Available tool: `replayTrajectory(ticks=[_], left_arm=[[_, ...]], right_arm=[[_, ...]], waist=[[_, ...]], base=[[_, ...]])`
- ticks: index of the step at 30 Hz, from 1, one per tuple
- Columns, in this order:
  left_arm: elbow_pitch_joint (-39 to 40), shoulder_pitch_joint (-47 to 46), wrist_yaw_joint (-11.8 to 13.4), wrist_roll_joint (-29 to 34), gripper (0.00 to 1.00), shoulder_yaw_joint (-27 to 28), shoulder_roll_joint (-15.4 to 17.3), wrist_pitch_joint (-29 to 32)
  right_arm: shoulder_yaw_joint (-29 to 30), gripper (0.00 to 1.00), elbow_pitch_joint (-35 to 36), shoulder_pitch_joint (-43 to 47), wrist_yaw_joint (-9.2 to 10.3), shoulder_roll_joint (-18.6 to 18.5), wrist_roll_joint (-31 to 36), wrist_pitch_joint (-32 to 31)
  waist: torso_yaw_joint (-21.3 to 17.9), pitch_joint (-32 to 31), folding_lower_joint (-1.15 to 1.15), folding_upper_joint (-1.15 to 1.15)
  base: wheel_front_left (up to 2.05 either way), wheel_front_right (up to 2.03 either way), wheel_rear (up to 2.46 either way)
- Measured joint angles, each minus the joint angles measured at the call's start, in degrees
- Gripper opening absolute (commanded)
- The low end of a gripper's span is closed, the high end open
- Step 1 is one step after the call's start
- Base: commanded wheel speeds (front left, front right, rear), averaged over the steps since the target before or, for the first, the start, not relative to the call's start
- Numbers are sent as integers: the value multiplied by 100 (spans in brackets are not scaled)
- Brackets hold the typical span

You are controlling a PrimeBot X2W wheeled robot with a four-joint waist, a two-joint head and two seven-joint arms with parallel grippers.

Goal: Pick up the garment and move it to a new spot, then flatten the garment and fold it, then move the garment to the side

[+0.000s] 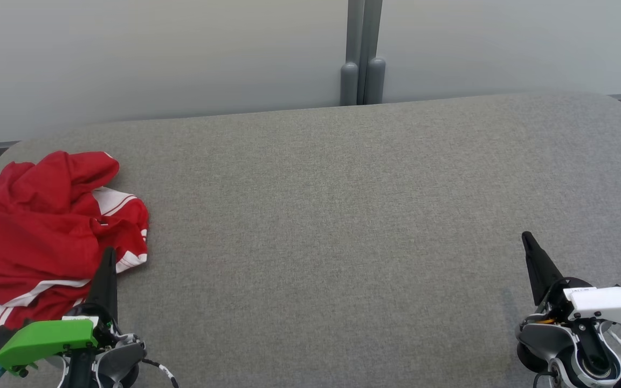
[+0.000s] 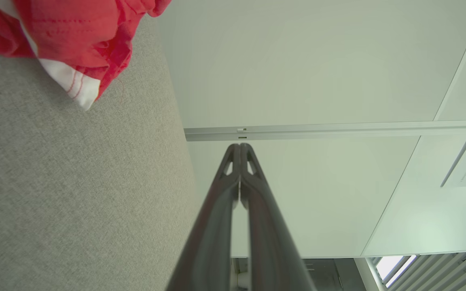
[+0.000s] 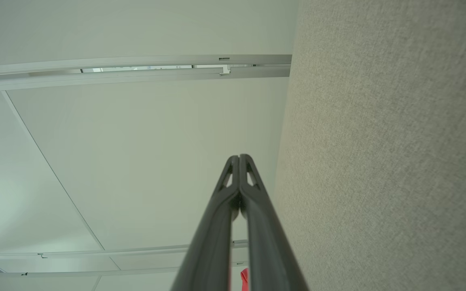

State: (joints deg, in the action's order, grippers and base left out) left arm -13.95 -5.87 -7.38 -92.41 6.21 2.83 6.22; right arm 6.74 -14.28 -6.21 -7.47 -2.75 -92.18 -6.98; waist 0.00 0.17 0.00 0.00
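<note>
Left claw (image 1: 108,257) and right claw (image 1: 528,240) are both pinched together, empty. I'd open the left wide and grab the crumpled red shirt (image 1: 46,226) by a thick fold.

You face a grey fabric-covered tabletop (image 1: 343,215) with rounded far corners; behind it, pale wall panels (image 1: 154,54) meet at a grey post (image 1: 363,54).

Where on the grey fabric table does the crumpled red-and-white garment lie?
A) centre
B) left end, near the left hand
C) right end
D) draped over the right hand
B: the crumpled red-and-white garment lies bunched at the left end of the grey fabric table, by the left hand.
</note>
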Motion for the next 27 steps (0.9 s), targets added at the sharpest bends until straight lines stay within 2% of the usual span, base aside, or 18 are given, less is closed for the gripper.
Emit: replayTrajectory(ticks=[27], left_arm=[[0,0,0,-1,0,0,0,0]], right_arm=[[0,0,0,0,0,0,0,0]], waist=[[0,0,0,0]], base=[[0,0,0]])
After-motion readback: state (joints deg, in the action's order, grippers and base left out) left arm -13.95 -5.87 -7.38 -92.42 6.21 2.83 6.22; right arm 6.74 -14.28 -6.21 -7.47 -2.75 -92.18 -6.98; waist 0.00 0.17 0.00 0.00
